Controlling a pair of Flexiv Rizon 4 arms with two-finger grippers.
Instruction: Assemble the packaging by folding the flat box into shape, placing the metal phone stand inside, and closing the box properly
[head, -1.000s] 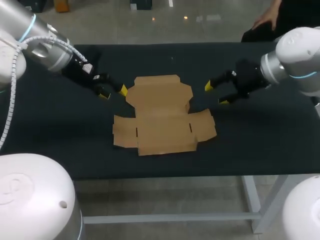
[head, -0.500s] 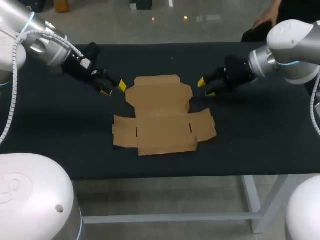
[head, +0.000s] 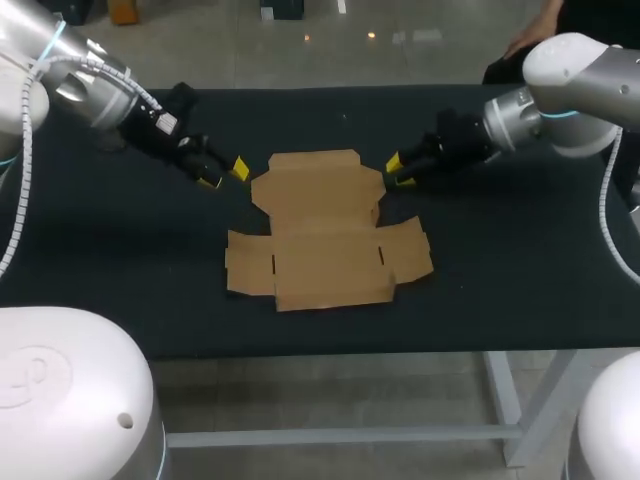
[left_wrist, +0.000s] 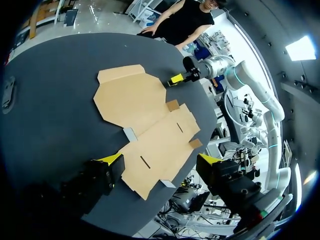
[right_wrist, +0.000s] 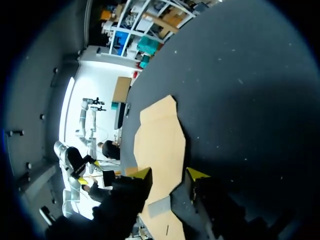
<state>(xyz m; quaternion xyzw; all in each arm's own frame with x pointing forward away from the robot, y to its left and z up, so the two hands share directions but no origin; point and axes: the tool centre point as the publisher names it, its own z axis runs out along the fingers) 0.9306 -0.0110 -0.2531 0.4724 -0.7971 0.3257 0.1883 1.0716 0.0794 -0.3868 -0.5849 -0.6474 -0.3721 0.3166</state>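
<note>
The flat brown cardboard box (head: 325, 230) lies unfolded in the middle of the black table. My left gripper (head: 222, 174) hovers open just off the box's far left corner. In the left wrist view its tips (left_wrist: 160, 160) stand wide apart, with the box (left_wrist: 145, 115) spread out ahead of them. My right gripper (head: 395, 168) is at the far right corner of the box, its fingers partly drawn in. In the right wrist view its yellow tips (right_wrist: 170, 175) straddle an edge of the cardboard (right_wrist: 160, 142) with gaps showing. The right gripper (left_wrist: 176, 78) also shows across the box in the left wrist view.
The black tabletop (head: 500, 260) spreads wide to both sides of the box and in front of it. Its front edge (head: 400, 352) runs a little below the box's near flaps.
My right gripper has moved left to the box's far right corner and its fingers have narrowed. The left gripper has shifted slightly towards the far left. The box has not moved.
</note>
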